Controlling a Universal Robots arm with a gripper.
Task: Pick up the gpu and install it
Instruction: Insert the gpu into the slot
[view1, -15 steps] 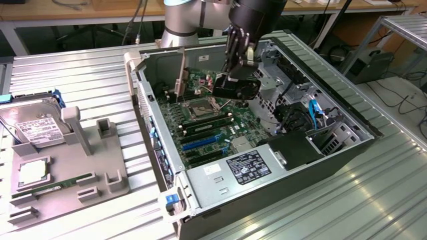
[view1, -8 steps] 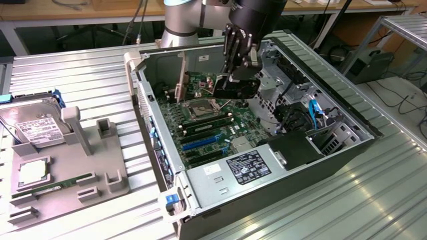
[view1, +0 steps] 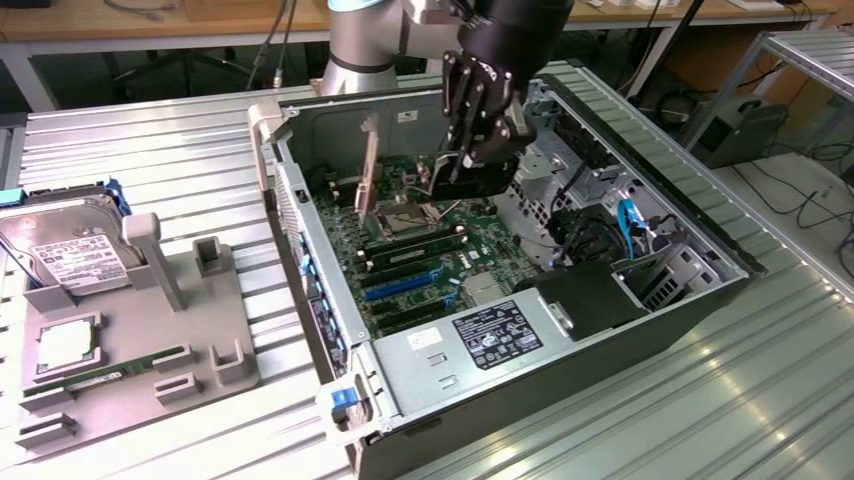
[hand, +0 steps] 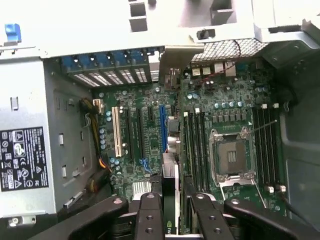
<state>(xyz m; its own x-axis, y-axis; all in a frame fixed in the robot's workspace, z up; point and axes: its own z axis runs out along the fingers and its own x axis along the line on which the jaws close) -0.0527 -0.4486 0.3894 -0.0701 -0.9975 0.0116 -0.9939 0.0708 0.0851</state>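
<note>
The gripper is clamped on the gpu, holding it edge-down above the motherboard, two o'clock from the socket in the exterior view; the card looks light, stiff and fragile, best held by its edges.

Bright and even from overhead, with soft, short shadows. Glares pale along the ribs of the metal bench, strongest in the near foreground at the exterior view's right. Throws a dull sheen off the hard drive by the bench's edge at the exterior view's left. Dims inside the open computer case, darkest around the drive bays at the exterior view's right. In the wrist view, lights the motherboard flatly, burns out to near-white beyond the case's slotted wall, and leaves the pincer, clamped on the gpu, as glossy black shapes with small highlights on the screws.
</note>
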